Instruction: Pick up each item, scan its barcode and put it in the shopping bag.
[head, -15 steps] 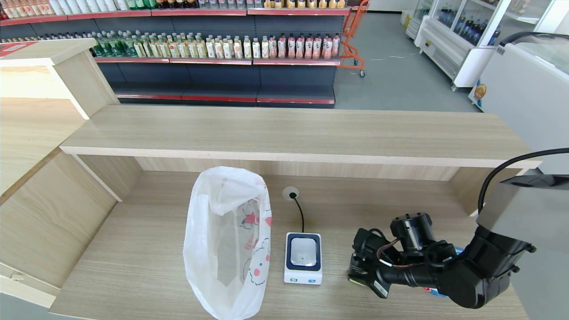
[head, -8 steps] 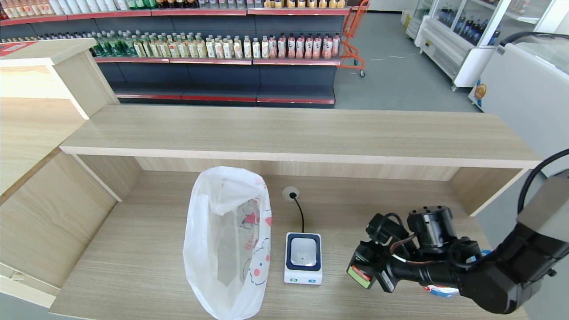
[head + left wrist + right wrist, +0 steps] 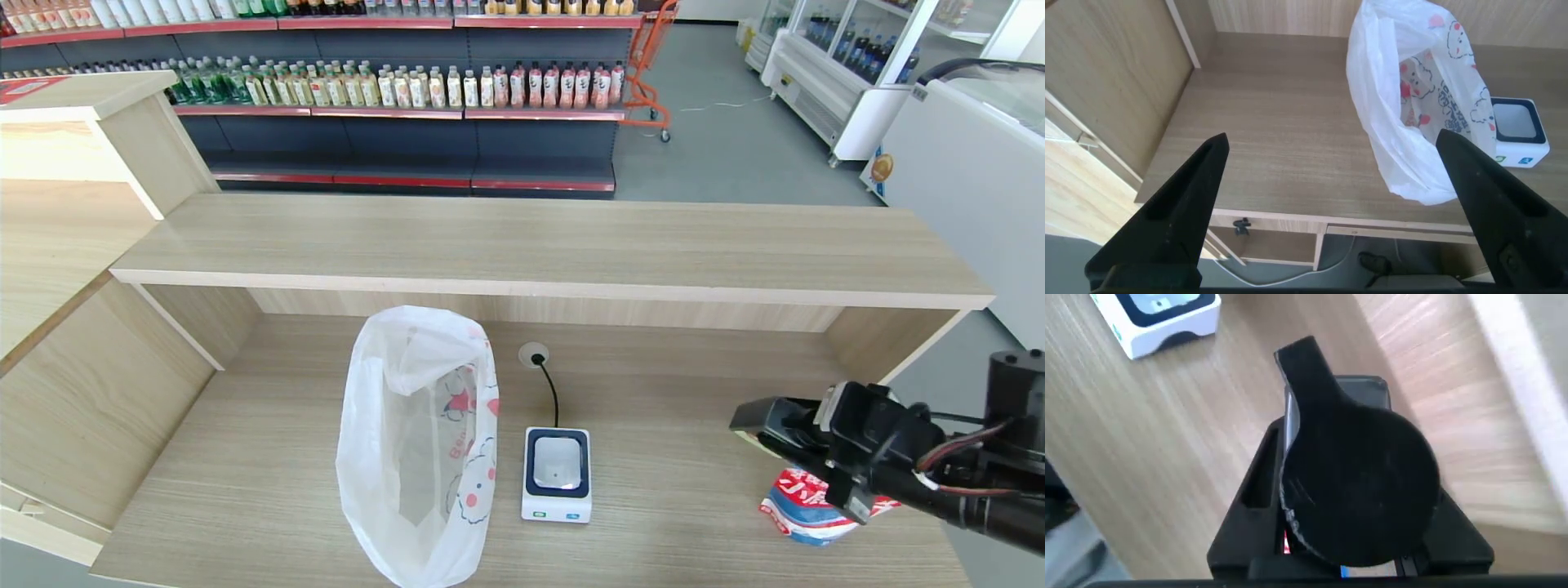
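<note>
A white plastic shopping bag (image 3: 416, 441) with cartoon print stands open on the wooden desk (image 3: 261, 490). Right of it lies a white and blue barcode scanner (image 3: 557, 474), its cable running to a hole in the desk. A red, white and blue snack packet (image 3: 804, 510) lies near the desk's front right corner. My right gripper (image 3: 755, 418) hangs just above and left of that packet, pointing toward the scanner. My left gripper (image 3: 1339, 212) is open and empty above the desk's near left edge, with the bag (image 3: 1413, 106) and scanner (image 3: 1517, 131) beyond it.
A raised counter ledge (image 3: 555, 245) runs along the back of the desk, with side walls left and right. Beyond it stand shelves of bottles (image 3: 392, 86) and freezers (image 3: 963, 147). Bare desk lies between the scanner and the packet.
My right arm has swung right and back from beside the scanner, turning as it went. The snack packet that it covered now shows more, though the arm still hides part of it.
</note>
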{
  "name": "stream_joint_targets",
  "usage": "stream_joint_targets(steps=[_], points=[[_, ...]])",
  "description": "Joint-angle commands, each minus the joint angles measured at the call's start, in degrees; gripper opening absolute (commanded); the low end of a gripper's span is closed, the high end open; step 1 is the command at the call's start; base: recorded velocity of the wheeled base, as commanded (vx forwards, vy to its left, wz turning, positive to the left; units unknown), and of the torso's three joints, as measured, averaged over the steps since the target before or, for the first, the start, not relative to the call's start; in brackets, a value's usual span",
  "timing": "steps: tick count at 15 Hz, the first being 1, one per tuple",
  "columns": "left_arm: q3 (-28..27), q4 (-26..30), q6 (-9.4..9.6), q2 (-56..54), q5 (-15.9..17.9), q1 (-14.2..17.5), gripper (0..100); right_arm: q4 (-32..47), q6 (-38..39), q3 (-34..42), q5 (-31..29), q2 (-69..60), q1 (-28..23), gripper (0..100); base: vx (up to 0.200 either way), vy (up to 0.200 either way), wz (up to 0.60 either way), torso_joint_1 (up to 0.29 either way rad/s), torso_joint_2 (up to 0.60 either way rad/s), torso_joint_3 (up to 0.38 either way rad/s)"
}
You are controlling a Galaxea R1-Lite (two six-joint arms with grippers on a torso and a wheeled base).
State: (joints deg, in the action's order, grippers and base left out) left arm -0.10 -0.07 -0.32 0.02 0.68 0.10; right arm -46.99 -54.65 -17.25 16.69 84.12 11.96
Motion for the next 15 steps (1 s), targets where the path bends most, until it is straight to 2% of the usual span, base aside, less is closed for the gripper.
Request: stream_joint_targets(steps=[1, 2, 4, 5, 7, 8, 9, 11, 13, 15], points=[[0.0, 0.0, -0.03, 0.0, 0.0, 0.0, 100, 3.0, -15.6, 1.3, 8.4, -9.3, -1.9, 0, 0.0, 0.0, 0.0, 0.0, 0.0, 0.0], [0.0, 0.0, -0.03, 0.0, 0.0, 0.0, 100, 6.1, -27.4, 1.3, 12.7, -9.7, -2.1, 0, 0.0, 0.0, 0.0, 0.0, 0.0, 0.0], [0.0, 0.0, -0.03, 0.0, 0.0, 0.0, 100, 12.0, -61.3, 0.9, 18.1, -9.9, -1.4, 0, 0.0, 0.0, 0.0, 0.0, 0.0, 0.0], [0.0, 0.0, -0.03, 0.0, 0.0, 0.0, 100, 15.4, -75.1, 1.0, 19.2, -9.8, 1.3, 0, 0.0, 0.0, 0.0, 0.0, 0.0, 0.0], [0.0, 0.0, -0.03, 0.0, 0.0, 0.0, 100, 25.9, -94.7, 0.2, 19.3, -10.6, 4.5, 0, 0.0, 0.0, 0.0, 0.0, 0.0, 0.0], [0.0, 0.0, -0.03, 0.0, 0.0, 0.0, 100, 27.2, -98.2, -0.1, 19.7, -10.7, 4.7, 0, 0.0, 0.0, 0.0, 0.0, 0.0, 0.0], [0.0, 0.0, -0.03, 0.0, 0.0, 0.0, 100, 28.0, -102.9, -0.5, 23.4, -11.6, 5.1, 0, 0.0, 0.0, 0.0, 0.0, 0.0, 0.0], [0.0, 0.0, -0.03, 0.0, 0.0, 0.0, 100, 27.4, -104.3, -3.5, 28.2, -11.6, 10.7, 0, 0.0, 0.0, 0.0, 0.0, 0.0, 0.0], [0.0, 0.0, -0.03, 0.0, 0.0, 0.0, 100, 27.9, -109.3, -7.8, 30.6, -9.9, 15.9, 0, 0.0, 0.0, 0.0, 0.0, 0.0, 0.0], [0.0, 0.0, -0.03, 0.0, 0.0, 0.0, 100, 27.9, -109.6, -8.2, 32.6, -8.2, 18.5, 0, 0.0, 0.0, 0.0, 0.0, 0.0, 0.0]])
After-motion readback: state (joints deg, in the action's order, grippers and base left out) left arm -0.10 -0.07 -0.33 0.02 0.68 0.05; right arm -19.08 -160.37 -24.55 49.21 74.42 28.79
